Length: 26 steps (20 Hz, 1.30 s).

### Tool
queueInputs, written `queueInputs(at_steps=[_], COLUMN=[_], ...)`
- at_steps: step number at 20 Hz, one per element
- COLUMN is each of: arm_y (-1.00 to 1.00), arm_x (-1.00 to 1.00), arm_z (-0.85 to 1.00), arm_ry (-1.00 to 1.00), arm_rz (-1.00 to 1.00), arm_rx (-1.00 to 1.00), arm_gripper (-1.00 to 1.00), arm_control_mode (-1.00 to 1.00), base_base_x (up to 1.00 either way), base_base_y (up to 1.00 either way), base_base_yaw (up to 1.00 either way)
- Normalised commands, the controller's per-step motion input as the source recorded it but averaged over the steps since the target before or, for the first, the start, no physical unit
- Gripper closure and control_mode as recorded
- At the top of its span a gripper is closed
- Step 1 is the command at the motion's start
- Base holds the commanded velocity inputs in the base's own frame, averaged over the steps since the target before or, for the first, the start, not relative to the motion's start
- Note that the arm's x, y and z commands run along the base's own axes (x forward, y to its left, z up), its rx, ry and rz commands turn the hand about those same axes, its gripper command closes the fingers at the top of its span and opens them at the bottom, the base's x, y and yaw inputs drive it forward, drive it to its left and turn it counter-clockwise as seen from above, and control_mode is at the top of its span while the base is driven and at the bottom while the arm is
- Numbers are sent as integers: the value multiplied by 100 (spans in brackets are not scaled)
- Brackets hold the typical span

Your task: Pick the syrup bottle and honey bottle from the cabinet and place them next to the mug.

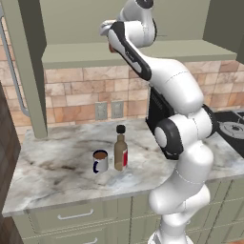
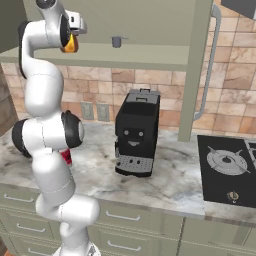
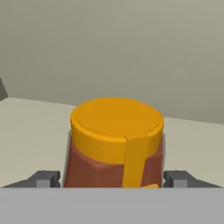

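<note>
While the arm reaches up into the cabinet point(image 1: 119, 52), the gripper point(image 3: 113, 179) stands with one dark fingertip point(image 3: 43, 178) on each side of the honey bottle point(image 3: 114, 144), the jaws apart about as wide as the bottle's body; whether they press on it I cannot tell. From the hand view, the bottle's orange cap and amber-brown shoulder sit between the tips, on the pale shelf board with the cabinet's back wall behind. From the right base view, the honey bottle point(image 2: 70, 44) shows as an orange patch below the hand, and a small grey measuring cup point(image 2: 117, 41) stands farther along the same shelf, with a black coffee machine point(image 2: 136, 132) on the desk point(image 2: 170, 180) below. From the left base view, the syrup bottle point(image 1: 120, 148) stands upright on the desk just beside the mug point(image 1: 100, 161), well below the cabinet.
</note>
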Motion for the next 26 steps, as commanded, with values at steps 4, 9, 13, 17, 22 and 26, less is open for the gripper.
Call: queueInputs(at_steps=[4,9,13,17,22,26], arm_y=[0,0,0,0,0,0], arm_x=[-27,-43,-58,-55,-60,-68], arm_z=[0,0,0,0,0,0], arm_ry=[0,0,-2,-11,-9,-2], arm_rz=[0,0,0,0,0,0], arm_rx=[0,1,2,3,3,3], arm_gripper=[100,100,100,100,100,100], arm_control_mode=[-100,-100,-100,-100,-100,-100], base_base_x=[0,0,0,0,0,0], base_base_y=[0,0,0,0,0,0], base_base_yaw=[0,0,0,0,0,0])
